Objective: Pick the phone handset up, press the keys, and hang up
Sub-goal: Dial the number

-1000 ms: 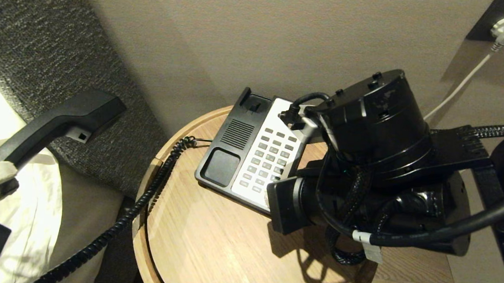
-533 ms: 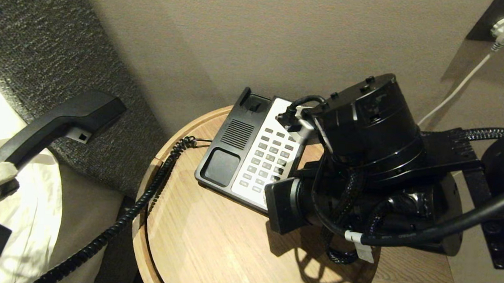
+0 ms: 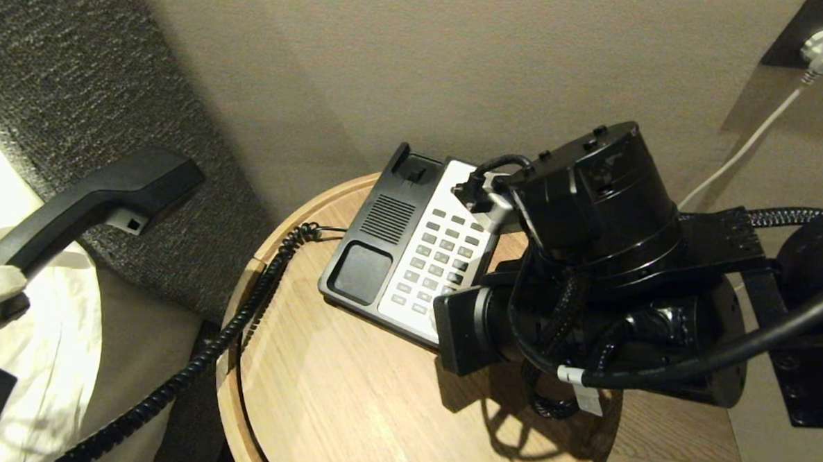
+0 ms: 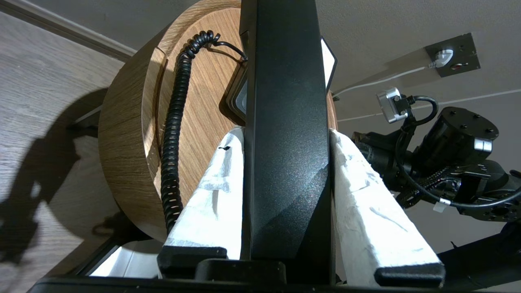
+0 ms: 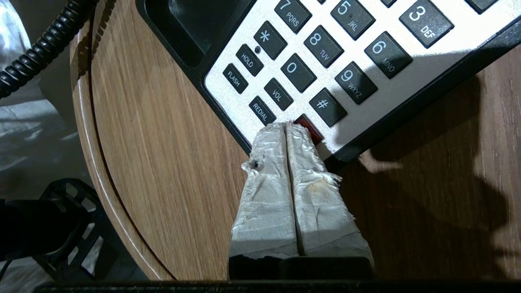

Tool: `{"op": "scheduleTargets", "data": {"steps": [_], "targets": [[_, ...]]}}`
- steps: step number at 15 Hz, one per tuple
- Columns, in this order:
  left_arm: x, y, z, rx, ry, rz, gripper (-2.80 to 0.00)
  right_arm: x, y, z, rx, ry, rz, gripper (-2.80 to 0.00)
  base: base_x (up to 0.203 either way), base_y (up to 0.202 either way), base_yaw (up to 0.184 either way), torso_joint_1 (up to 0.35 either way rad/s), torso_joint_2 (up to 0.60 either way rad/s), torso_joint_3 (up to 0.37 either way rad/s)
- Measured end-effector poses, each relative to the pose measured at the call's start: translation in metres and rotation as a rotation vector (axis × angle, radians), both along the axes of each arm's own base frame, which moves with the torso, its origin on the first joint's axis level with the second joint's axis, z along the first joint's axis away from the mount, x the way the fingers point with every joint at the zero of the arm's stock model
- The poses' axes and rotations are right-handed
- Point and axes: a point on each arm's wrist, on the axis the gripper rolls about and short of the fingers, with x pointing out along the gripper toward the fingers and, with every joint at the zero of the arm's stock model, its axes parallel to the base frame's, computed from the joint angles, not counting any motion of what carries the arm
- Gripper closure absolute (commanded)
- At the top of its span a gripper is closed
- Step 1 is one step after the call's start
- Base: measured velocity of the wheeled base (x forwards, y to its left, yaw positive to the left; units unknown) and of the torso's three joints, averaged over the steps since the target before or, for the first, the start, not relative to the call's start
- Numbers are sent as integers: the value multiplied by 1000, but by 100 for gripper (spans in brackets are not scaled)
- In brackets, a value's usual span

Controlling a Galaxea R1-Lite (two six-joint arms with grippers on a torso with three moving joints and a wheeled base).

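White tape wraps both fingers of your right gripper (image 5: 287, 126), and in the right wrist view they are pressed together with nothing between them, their tips over the near edge of the keypad at a red key (image 5: 308, 125) that they half cover. You cannot tell whether the tips actually press that key or only hang just above it. In the head view the right arm's bulky wrist blocks the fingers and the near right corner of the phone base (image 3: 411, 245), so only the wrist view shows them.

Your left gripper (image 4: 285, 138) is closed around the phone handset (image 4: 285, 122), one taped finger (image 4: 215, 191) flat on each side of its black shaft. The handset fills the middle of the left wrist view and runs out past the frame edge, hiding much of the base behind it. In the head view the handset (image 3: 100, 200) is held up at the left, off the worktop (image 3: 349, 395) and well apart from the base, its lower end and the gripper cut off at the frame edge.

From there the coiled cord (image 3: 241, 321) climbs over the round wooden worktop's rim to the base's left side. Farther back, a white plug (image 3: 821, 49) sits in a dark wall socket
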Motion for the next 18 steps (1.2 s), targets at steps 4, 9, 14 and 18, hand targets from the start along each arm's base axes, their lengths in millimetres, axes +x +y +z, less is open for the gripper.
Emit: {"op": "scheduleTargets", "data": {"steps": [4, 9, 14, 18], "targets": [[-1, 1, -1, 1, 1, 0, 0, 2, -1, -4, -13, 6, -9, 0, 0, 0, 0, 0, 0, 0], [-2, 2, -7, 7, 7, 0, 0, 1, -2, 1, -1, -1, -11, 0, 0, 0, 0, 0, 0, 0], [-2, 2, -8, 7, 8, 0, 0, -2, -8, 10, 22, -16, -14, 0, 0, 0, 0, 0, 0, 0], [0, -1, -4, 22, 3, -10, 0, -5, -17, 26, 67, -40, -27, 0, 0, 0, 0, 0, 0, 0]]}}
